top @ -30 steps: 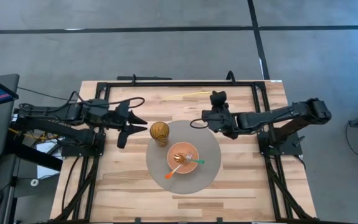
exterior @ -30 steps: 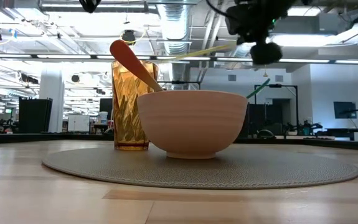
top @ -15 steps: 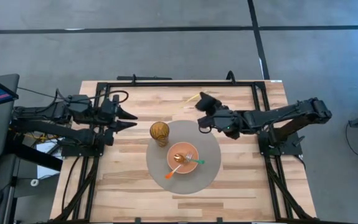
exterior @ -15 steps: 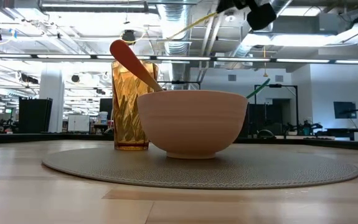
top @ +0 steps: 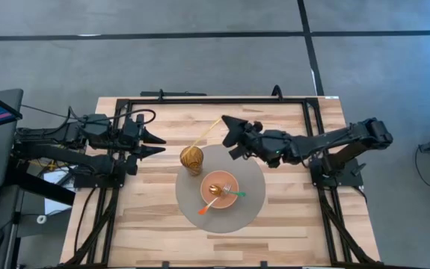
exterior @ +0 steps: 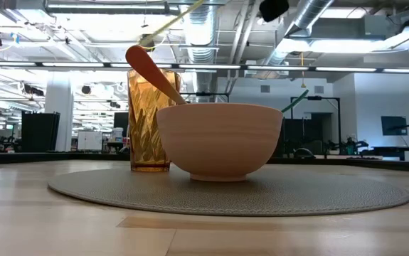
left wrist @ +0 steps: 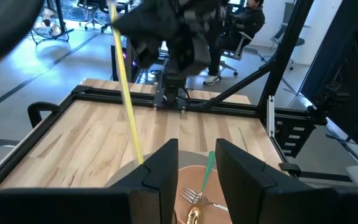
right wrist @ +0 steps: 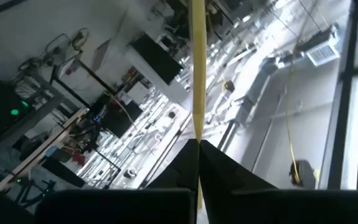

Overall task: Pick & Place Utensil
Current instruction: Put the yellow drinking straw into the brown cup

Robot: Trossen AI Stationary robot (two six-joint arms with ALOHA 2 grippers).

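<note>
**Count on the worktop**

One round mat point(top: 238, 217). One bowl point(top: 219, 193) at the mat's centre. One amber cup point(top: 192, 158) at the mat's 10 o'clock. Two utensils lie in the bowl: orange fork point(top: 206, 205), green spoon. One yellow stick point(top: 204, 134) is held aloft. Two arms.
</note>
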